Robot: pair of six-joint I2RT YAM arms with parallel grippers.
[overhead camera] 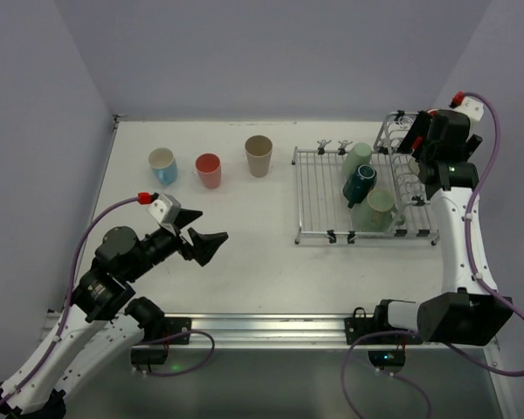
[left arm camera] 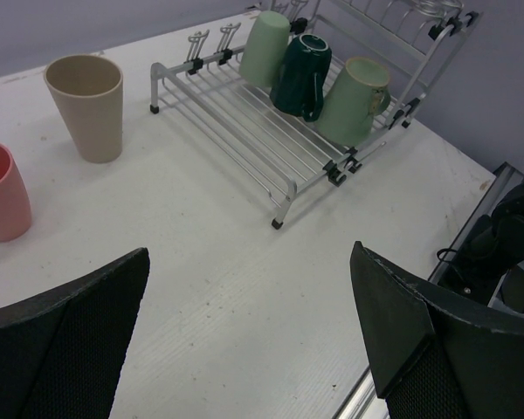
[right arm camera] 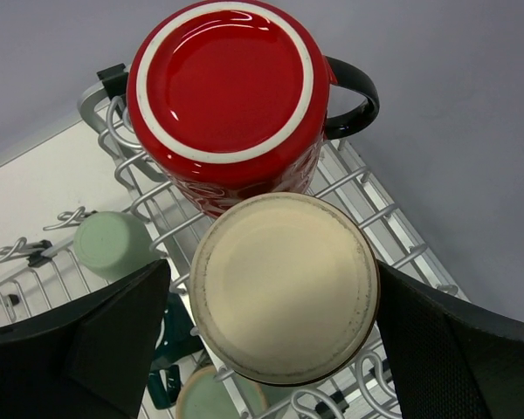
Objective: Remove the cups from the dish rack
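Note:
The dish rack (overhead camera: 319, 201) stands at the right of the table. On its flat grid a sage green tumbler (overhead camera: 359, 157), a dark teal mug (overhead camera: 361, 183) and a sage green mug (overhead camera: 378, 209) stand upside down. On the raised loops a red mug (right arm camera: 227, 96) and a cream cup (right arm camera: 284, 288) stand upside down. My right gripper (right arm camera: 271, 288) is open, with one finger on either side of the cream cup's base. My left gripper (overhead camera: 201, 240) hangs open over bare table to the left of the rack and holds nothing.
Three cups stand upright on the table at the back left: a light blue one (overhead camera: 163, 165), a pink-red one (overhead camera: 209, 170) and a beige one (overhead camera: 258, 155). Walls close in the table on the left, back and right.

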